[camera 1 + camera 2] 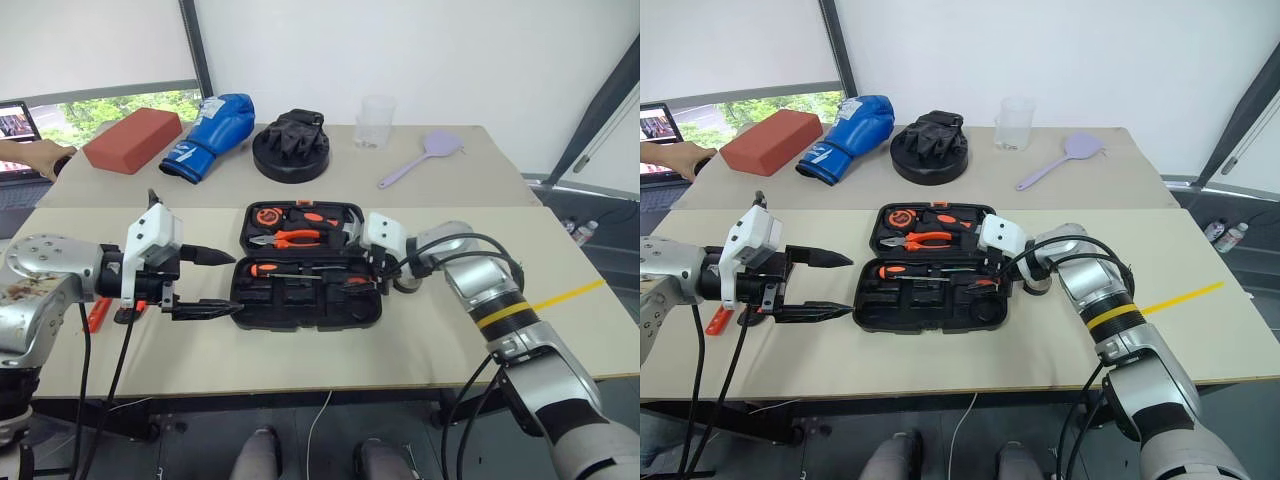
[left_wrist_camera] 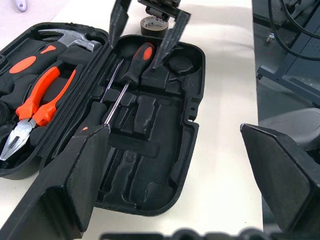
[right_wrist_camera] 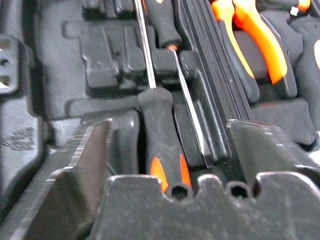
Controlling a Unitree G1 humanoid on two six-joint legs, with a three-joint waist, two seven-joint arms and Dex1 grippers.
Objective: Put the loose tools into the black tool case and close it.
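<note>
Centrally on the near counter [image 1: 300, 355] the black tool case [image 1: 308, 266] is seen lying open, lid half away from the robot, tray half toward it. Orange-handled pliers [image 1: 290, 239], a tape measure [image 1: 267, 215] and a hammer [image 2: 70, 39] are seated in the lid half. Two orange-and-black screwdrivers are laid in the tray half: one [image 2: 131, 70] with its handle at the right end, another [image 1: 275, 269] with its handle toward the left end. A small black tape roll [image 2: 152, 22] is seen on the counter just beside the case's right end.

The right hand [image 1: 376, 262] is held over the right end of the tray, fingers spread wide on either side of the screwdriver handle [image 3: 162, 140]; nothing is gripped. The left hand [image 1: 215, 280] is hovered just beside the case's left end, pointing at it, fingers wide apart and empty. A slim red tool [image 1: 97, 314] is seen on the counter beneath the left arm, partly hidden.

On the far counter are noted a round black disc with gloves [image 1: 291, 146], a blue boxing glove [image 1: 210, 135], a red brick-shaped block [image 1: 132, 139], a clear cup [image 1: 376, 121] and a lilac spatula [image 1: 425, 156]. A person's hand [image 1: 35, 157] is rested at the far left edge.
</note>
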